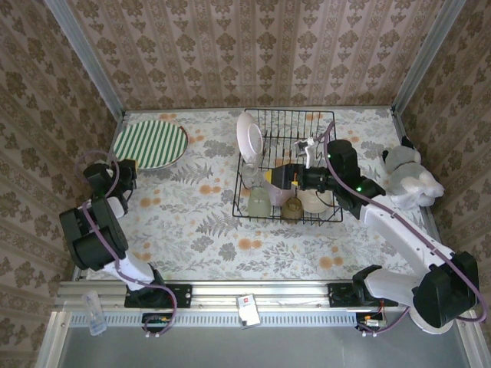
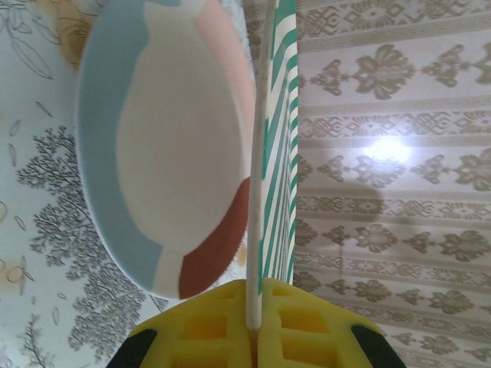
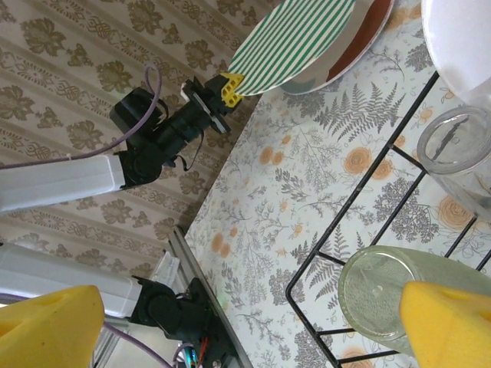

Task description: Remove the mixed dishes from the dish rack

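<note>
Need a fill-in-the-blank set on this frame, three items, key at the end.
1. The left claw is shut on the striped plate, whose stripes are ___ and white.
2. The right claw, over the dish rack, is ___ (open or shut).
3. In the top view, the soft toy lies to the rack's ___.
Missing words: green; open; right.
</note>
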You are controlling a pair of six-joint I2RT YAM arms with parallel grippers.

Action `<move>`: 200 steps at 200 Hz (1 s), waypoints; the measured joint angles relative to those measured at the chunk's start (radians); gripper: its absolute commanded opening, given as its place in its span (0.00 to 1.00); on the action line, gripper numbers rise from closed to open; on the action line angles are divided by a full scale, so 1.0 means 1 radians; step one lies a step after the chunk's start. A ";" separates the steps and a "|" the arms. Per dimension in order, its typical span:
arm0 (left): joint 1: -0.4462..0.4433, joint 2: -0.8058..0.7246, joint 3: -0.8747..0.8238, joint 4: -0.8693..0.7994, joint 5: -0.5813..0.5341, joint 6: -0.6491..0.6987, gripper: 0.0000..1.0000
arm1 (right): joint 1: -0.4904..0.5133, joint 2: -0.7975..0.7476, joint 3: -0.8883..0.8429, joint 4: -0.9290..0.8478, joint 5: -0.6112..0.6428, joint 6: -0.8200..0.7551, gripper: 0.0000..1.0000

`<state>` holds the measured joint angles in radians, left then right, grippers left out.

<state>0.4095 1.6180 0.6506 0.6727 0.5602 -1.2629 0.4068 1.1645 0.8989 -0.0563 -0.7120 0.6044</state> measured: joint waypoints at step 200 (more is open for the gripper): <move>-0.017 0.279 0.225 0.040 0.000 0.001 0.00 | 0.046 0.013 0.001 -0.037 0.056 -0.030 1.00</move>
<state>0.3923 1.8969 0.8757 0.7132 0.5598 -1.2617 0.4530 1.1778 0.8997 -0.0937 -0.6559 0.5747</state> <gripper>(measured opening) 0.060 0.999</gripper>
